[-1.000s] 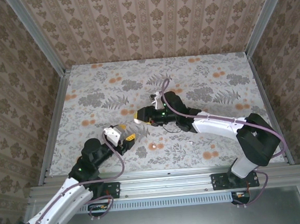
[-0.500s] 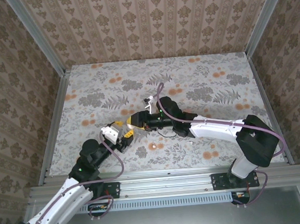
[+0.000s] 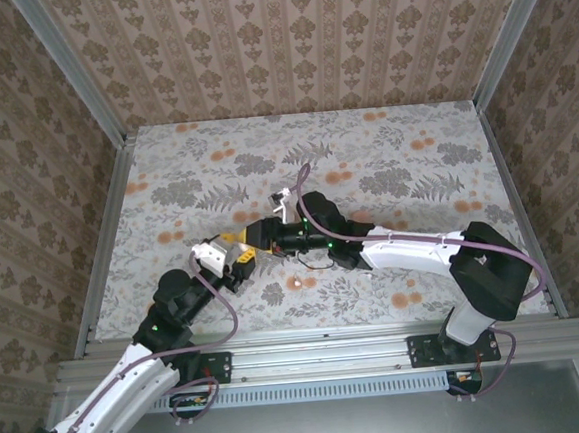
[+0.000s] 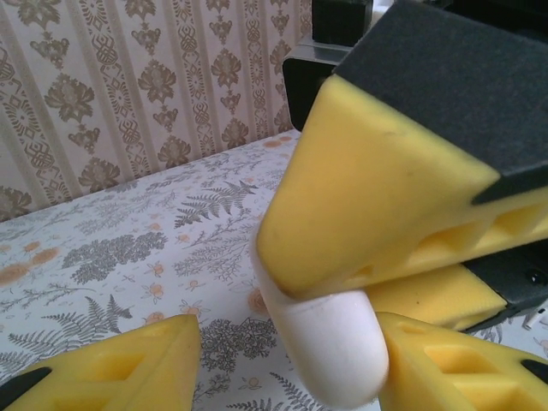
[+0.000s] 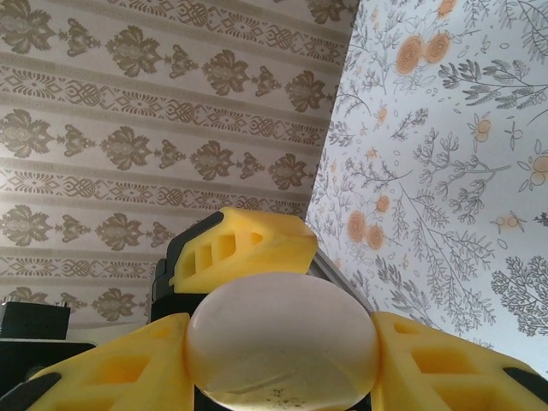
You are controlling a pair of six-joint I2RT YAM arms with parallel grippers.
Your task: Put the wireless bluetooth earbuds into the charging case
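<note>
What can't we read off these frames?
- Top external: whatever sits between left tool and right tool is too small and covered by both.
- Left wrist: pale piece, top hidden under right tool's finger.
- Right wrist: left tool's finger partly hidden behind the piece.

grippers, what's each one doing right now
left gripper: open, fingers either side of the earbud, not clamped on it
right gripper: shut on the earbud

The earbud is cut off by the right wrist view's bottom edge, leaving its underside hidden.
</note>
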